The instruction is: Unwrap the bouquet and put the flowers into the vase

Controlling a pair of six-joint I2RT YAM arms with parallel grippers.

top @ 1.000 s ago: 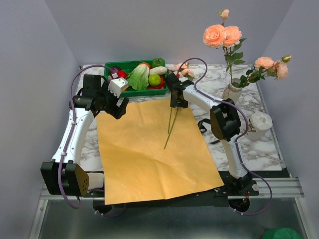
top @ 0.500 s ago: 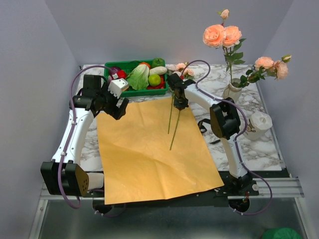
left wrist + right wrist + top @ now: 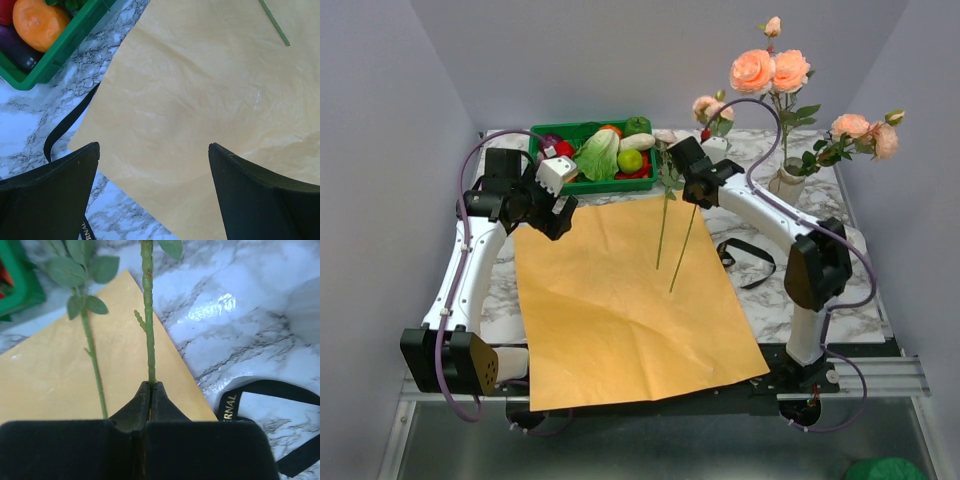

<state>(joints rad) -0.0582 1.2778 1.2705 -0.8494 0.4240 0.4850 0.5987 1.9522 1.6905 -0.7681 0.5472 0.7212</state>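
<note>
Right wrist view: the right gripper (image 3: 150, 386) is clamped tight on a rose stem (image 3: 147, 315), up over the far edge of the orange paper sheet (image 3: 60, 385). The left gripper (image 3: 155, 152) hangs wide open over the sheet's far-left corner. The vase (image 3: 786, 183) stands beyond the sheet's far-right corner.

The rose stem (image 3: 148, 320) in my black right pincer (image 3: 150, 385) was green, the paper sheet (image 3: 50, 382) beneath plain orange-tan. To its right, the table (image 3: 240, 340) was grey-veined white, the ribbon (image 3: 280, 386) black.
</note>
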